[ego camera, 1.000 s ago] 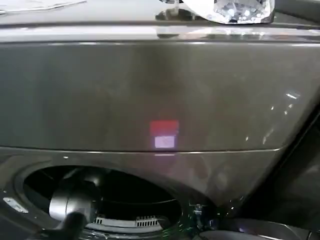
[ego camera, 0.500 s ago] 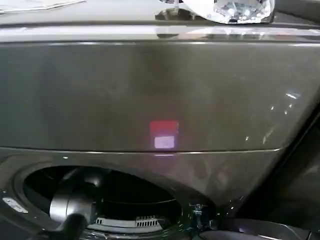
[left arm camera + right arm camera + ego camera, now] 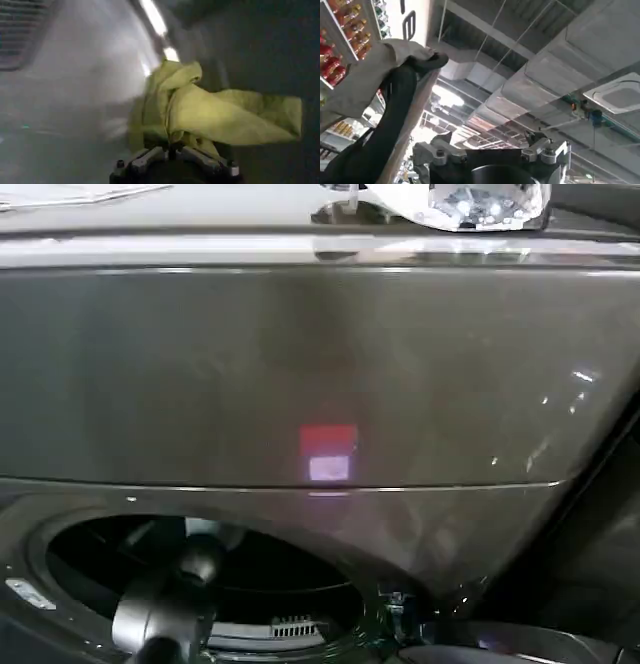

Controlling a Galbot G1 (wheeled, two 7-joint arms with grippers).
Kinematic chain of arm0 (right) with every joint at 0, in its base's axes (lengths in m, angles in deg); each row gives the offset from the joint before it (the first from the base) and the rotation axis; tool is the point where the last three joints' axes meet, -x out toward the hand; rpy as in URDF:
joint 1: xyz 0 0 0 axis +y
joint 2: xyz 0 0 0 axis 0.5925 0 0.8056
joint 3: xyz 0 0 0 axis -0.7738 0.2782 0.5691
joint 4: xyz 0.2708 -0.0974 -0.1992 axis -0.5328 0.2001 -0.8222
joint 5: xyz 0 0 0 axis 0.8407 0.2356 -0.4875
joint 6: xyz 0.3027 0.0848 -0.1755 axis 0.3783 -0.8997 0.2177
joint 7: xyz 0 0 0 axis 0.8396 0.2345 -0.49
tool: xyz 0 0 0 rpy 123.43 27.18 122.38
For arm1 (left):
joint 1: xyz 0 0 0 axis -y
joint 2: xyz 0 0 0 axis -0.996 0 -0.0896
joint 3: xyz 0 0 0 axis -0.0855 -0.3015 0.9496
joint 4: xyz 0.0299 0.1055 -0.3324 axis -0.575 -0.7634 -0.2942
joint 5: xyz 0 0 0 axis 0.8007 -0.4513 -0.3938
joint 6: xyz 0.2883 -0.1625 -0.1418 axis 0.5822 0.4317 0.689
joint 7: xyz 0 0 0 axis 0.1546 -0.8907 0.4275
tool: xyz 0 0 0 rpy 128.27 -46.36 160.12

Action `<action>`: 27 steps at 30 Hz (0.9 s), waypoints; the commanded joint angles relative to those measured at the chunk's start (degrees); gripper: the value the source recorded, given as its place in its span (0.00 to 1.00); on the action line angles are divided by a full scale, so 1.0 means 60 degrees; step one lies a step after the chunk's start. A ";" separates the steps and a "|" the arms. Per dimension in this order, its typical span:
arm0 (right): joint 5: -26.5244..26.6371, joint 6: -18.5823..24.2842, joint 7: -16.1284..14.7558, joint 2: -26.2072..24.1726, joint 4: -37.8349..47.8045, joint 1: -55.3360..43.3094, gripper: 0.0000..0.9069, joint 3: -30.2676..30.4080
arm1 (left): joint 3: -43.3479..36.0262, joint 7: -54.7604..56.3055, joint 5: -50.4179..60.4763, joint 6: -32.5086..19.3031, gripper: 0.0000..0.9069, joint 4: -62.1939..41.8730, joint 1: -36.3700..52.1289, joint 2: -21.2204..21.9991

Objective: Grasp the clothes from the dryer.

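Reaching through the round opening of the dryer point(image 3: 320, 374), low at the left edge of its dark front panel: the left arm, grey wrist joint just inside the rim. Inside the drum, in the left wrist view, left gripper point(image 3: 172, 150) pinching the clothes point(image 3: 210, 112), jaws clenched on the lower folds of the yellow-green bundle. Billowing away from the fingers point(image 3: 145, 159) in two loose lobes, one rising toward a bright strip of light, the other spreading out sideways. Blurring behind the cloth: the pale drum wall and a slatted vent at one corner.

Pointing upward toward the ceiling, away from the machine: the right gripper point(image 3: 492, 152), metal fingers point(image 3: 437, 152) standing apart with nothing between them, jaws released. Draping beside it: a pale cloth sleeve over black cable point(image 3: 380, 130). Standing off to one side behind the sleeve: shelves of bottles point(image 3: 340, 35).

Glowing at the middle of the front panel, just above the opening: a small red and white patch point(image 3: 328, 452). Sitting at the front edge of the dryer's top: a clear shiny object point(image 3: 470, 204).
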 commanded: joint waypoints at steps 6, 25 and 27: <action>0.0650 0.0024 0.0011 0.0044 -0.0179 -0.0044 1.00 0.0212 | 0.0767 0.3472 -0.2787 0.1457 0.00 0.2085 -0.1046 0.0753; 0.1140 -0.0163 -0.0007 0.0039 -0.0310 -0.0104 1.00 0.0455 | 0.1370 0.3545 -0.3245 0.1397 0.00 0.2654 -0.1488 0.0753; 0.1230 -0.0186 -0.0005 0.0047 -0.0330 -0.0086 1.00 0.0441 | 0.1367 0.3539 -0.3229 0.1322 0.00 0.2600 -0.1472 0.0753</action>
